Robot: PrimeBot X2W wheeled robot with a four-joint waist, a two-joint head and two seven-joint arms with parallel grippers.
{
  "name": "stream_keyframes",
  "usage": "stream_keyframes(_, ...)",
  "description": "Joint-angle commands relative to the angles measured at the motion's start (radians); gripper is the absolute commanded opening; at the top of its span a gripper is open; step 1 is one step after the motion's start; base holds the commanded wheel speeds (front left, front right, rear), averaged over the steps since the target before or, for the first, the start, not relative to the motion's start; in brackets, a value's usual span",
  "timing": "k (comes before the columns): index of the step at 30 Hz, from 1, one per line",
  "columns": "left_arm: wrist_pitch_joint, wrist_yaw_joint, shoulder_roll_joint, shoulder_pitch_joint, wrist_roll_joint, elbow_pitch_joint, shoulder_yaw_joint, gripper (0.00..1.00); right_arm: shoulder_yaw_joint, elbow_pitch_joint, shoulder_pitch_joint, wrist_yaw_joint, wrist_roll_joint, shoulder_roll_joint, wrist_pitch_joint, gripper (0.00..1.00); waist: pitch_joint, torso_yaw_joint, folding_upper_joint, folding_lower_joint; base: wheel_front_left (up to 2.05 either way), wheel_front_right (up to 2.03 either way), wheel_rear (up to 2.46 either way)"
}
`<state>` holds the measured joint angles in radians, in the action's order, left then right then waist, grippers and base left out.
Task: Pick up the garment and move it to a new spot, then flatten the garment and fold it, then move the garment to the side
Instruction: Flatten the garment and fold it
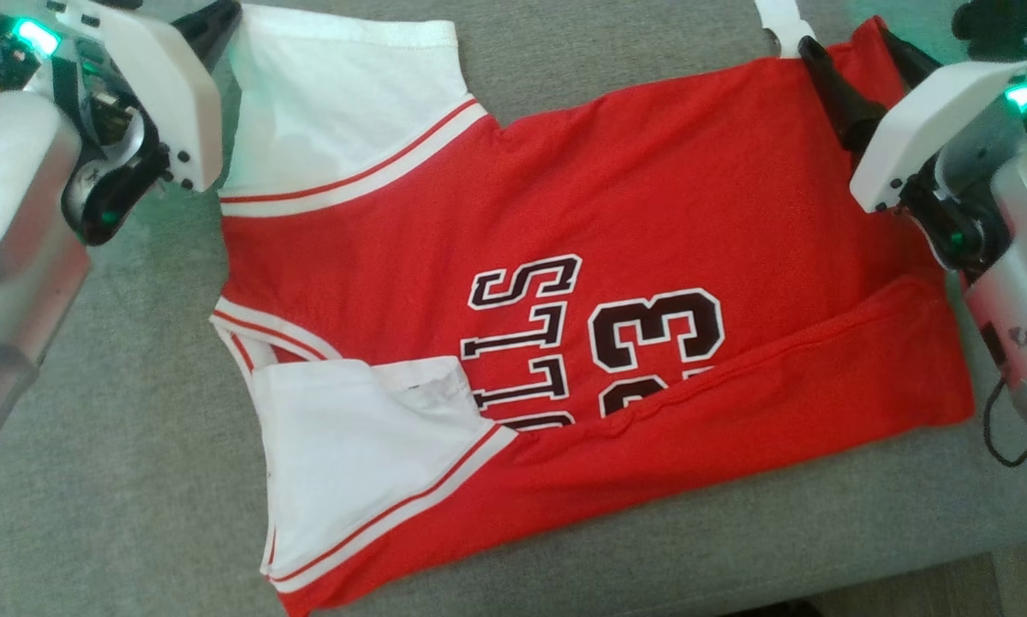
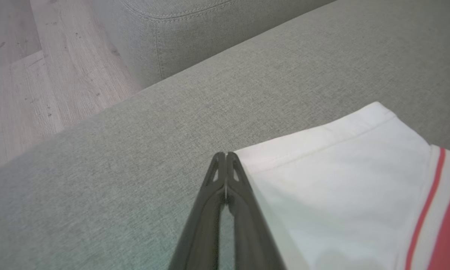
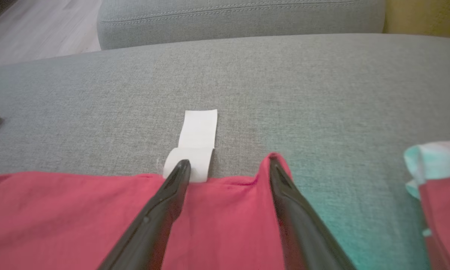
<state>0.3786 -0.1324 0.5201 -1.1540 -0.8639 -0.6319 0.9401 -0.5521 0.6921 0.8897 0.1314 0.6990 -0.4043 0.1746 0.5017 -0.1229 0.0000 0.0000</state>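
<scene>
Now, garment: soft, light red-and-white cloth jersey (image 1: pixel 564 197), likely limp; best pinched at corners.
Left gripper (image 2: pixel 226 155): fingers (image 2: pixel 243 210) clenched together, white sleeve (image 2: pixel 341 187) just beside.
Right gripper (image 3: pixel 226 165): fingers (image 3: pixel 161 210) spread, red hem (image 3: pixel 225 187) between.

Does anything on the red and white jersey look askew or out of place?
Yes. On the red and white fabric jersey, the near red edge is folded over at a slant and covers part of the black number and letters. A small white label sticks out past the far edge.
</scene>
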Motion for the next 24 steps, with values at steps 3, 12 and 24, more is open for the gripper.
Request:
stream_keyframes(3, -0.022, 0.002, 0.036, -0.072, -0.013, 0.012, -0.018, 0.0, -0.049, 0.027, 0.046, -0.001, 0.027, -0.018, -0.02, 1.0, 0.007, 0.014, 0.0, 0.0, 0.0, 0.0, 0.0)
stream_keyframes(12, -0.068, 0.002, 0.041, -0.094, -0.031, -0.014, 0.019, 0.0, -0.11, 0.105, 0.111, -0.001, 0.05, -0.048, -0.04, 0.0, 0.013, 0.029, 0.0, 0.0, 0.0, 0.0, 0.0)
stream_keyframes(24, -0.29, 0.004, 0.051, -0.211, 0.069, -0.066, 0.043, 0.0, -0.092, 0.126, 0.211, -0.001, 0.122, -0.085, -0.127, 0.0, 0.021, 0.039, 0.0, 0.0, 0.0, 0.0, 0.0)
